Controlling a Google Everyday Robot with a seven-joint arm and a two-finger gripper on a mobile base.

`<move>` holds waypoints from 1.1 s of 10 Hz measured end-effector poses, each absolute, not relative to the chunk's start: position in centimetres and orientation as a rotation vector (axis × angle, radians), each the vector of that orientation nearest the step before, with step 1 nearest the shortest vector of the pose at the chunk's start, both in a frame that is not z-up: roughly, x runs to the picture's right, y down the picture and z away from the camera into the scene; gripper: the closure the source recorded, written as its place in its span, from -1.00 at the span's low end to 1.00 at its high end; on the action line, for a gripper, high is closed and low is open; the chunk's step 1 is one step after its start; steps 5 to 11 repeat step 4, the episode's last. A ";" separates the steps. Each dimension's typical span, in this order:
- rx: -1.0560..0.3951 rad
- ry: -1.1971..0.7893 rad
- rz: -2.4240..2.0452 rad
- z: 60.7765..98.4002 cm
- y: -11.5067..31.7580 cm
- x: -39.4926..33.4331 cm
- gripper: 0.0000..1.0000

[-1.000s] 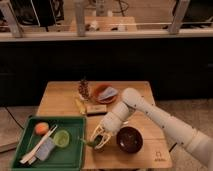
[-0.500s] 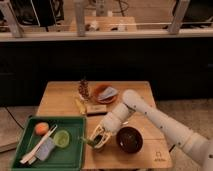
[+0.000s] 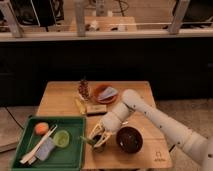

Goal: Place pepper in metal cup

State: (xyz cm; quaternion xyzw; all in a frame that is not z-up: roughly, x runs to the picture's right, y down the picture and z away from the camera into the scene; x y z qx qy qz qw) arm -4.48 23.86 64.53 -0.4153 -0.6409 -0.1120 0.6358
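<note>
pepper (image 3: 89, 141), tool (image 3: 97, 138) over metal cup (image 3: 99, 146)

1. Pepper (image 3: 89, 141): small, slim, dark green, lying tilted w/ pointed end toward green tray, at gripper (image 3: 98, 138) fingertips, just left of cup, above table front edge.
2. Metal cup (image 3: 99, 146): small, dull dark grey, upright, under gripper, just left of brown bowl; mostly hidden.
</note>
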 end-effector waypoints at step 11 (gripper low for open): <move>-0.919 -1.444 -0.249 64.5 23.3 -4.0 -0.60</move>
